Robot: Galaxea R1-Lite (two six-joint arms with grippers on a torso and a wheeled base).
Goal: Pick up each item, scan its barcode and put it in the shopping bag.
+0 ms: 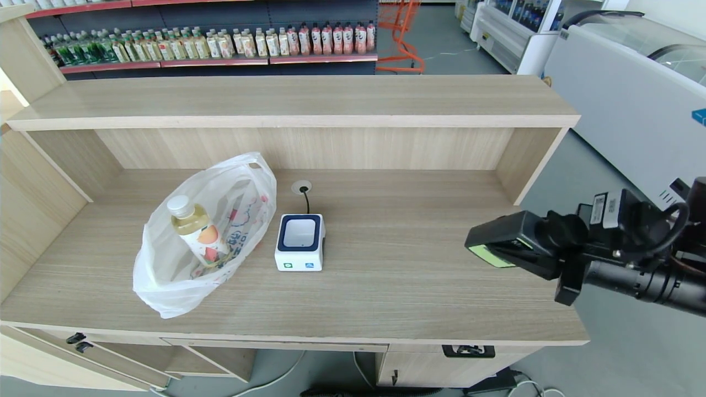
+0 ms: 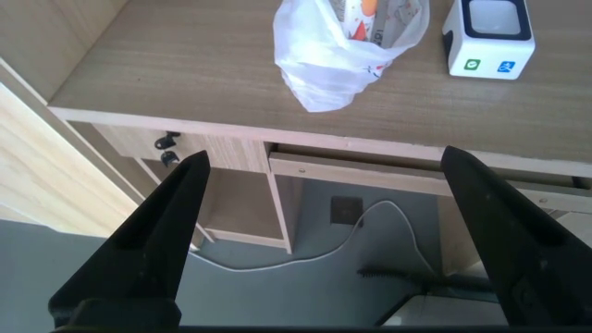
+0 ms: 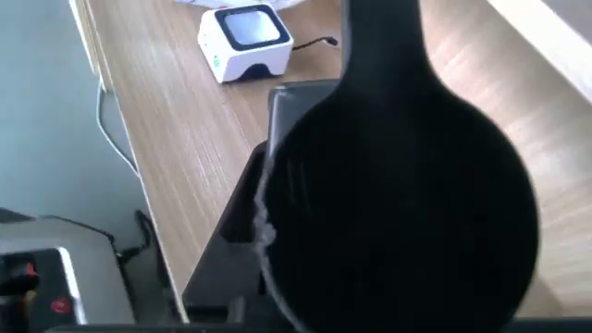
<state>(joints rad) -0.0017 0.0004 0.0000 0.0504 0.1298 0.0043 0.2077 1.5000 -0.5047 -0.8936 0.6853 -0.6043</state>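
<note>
Currently one of the two items in sight, a bottle [image 1: 194, 229], is leaning inside the shopping bag [image 1: 157, 275], which is slumping on the table [image 1: 419, 264] just beside the scanner [image 1: 299, 241], on the robot's left of it.

Hands: the right hand [image 1: 491, 249] is hanging well apart from the scanner, off by the table's right end. I cannot tell whether it is apart or together, since the head view is catching it side-on. The left hand [image 2: 319, 250] is gaping wide apart and empty, sitting higher than the table's front edge, on the near side of the scanner.

Risks, as I am judging them:
- The bag is sagging, so a nudge could be rolling the bottle out toward the scanner.
- A low sweep by the right hand could be snagging the scanner's cable [image 1: 305, 199].

Views: the left wrist view is giving the table's top and front and the bag's closed end. The head view is giving the bottle and the bag's mouth. The right wrist view is adding the scanner's side face, past a dark round housing [image 3: 398, 203].
</note>
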